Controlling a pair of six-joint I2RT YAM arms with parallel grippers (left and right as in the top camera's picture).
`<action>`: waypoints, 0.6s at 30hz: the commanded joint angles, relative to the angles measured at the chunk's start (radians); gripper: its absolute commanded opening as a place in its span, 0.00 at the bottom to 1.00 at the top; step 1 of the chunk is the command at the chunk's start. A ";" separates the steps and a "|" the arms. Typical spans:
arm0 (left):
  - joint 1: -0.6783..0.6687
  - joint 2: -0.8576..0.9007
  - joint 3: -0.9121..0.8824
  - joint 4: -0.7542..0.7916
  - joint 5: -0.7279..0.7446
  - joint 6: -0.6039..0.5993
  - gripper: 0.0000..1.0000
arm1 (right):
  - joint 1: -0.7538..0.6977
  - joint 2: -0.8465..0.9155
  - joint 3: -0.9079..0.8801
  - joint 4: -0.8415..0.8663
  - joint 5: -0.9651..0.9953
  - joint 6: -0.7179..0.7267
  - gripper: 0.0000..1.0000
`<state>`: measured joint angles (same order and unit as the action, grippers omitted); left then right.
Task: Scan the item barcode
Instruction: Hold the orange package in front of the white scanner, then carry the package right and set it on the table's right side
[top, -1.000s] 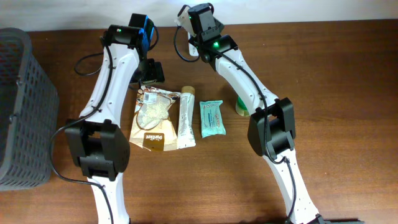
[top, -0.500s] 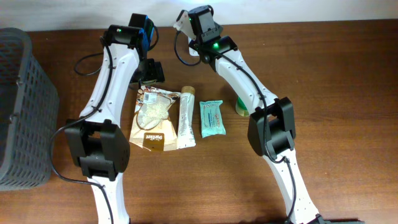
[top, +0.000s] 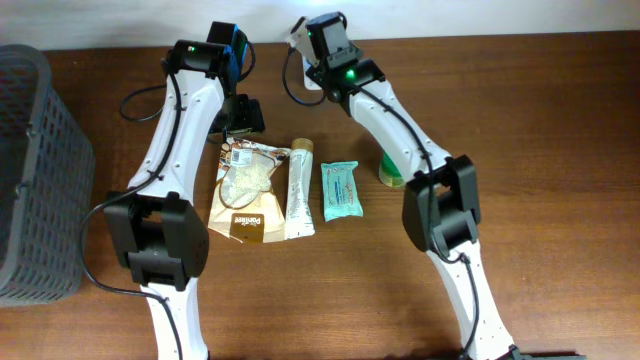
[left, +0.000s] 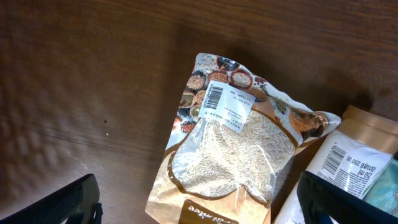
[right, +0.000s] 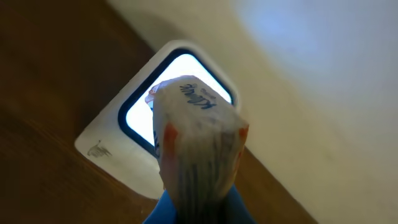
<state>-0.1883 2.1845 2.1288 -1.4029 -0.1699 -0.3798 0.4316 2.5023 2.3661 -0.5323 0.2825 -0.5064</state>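
Note:
My right gripper (right: 198, 208) is shut on a small white and orange packet (right: 196, 140), pinched between its blue fingers. The packet's end points at the lit window of a white scanner (right: 115, 146) on the table's back edge. Overhead, that gripper (top: 300, 35) sits at the far back of the table. My left gripper (left: 202, 211) is open, with black fingers (left: 62, 202) spread wide above a rice bag (left: 233, 149). The bag's white barcode label (left: 227, 102) faces up. Overhead, the left gripper (top: 240, 115) hangs over the bag's top end (top: 245, 185).
A cream tube (top: 300, 190), a teal packet (top: 340, 190) and a green item (top: 390, 170) lie beside the rice bag. A grey mesh basket (top: 35, 170) stands at the left edge. The tube's barcode (left: 348, 155) shows in the left wrist view.
The right wrist has shifted slightly to the right at the back of the table, still holding the packet. The left arm has not moved.

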 joint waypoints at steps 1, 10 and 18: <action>0.000 0.002 0.009 -0.002 -0.011 0.018 0.99 | -0.030 -0.225 0.002 -0.083 -0.088 0.291 0.04; 0.000 0.002 0.009 -0.002 -0.011 0.019 0.99 | -0.200 -0.548 0.002 -0.721 -0.283 0.695 0.04; 0.000 0.002 0.009 -0.002 -0.011 0.019 0.99 | -0.541 -0.558 -0.121 -1.044 -0.319 0.777 0.04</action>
<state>-0.1883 2.1845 2.1288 -1.4029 -0.1699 -0.3771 -0.0093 1.9156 2.3363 -1.5696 0.0044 0.2188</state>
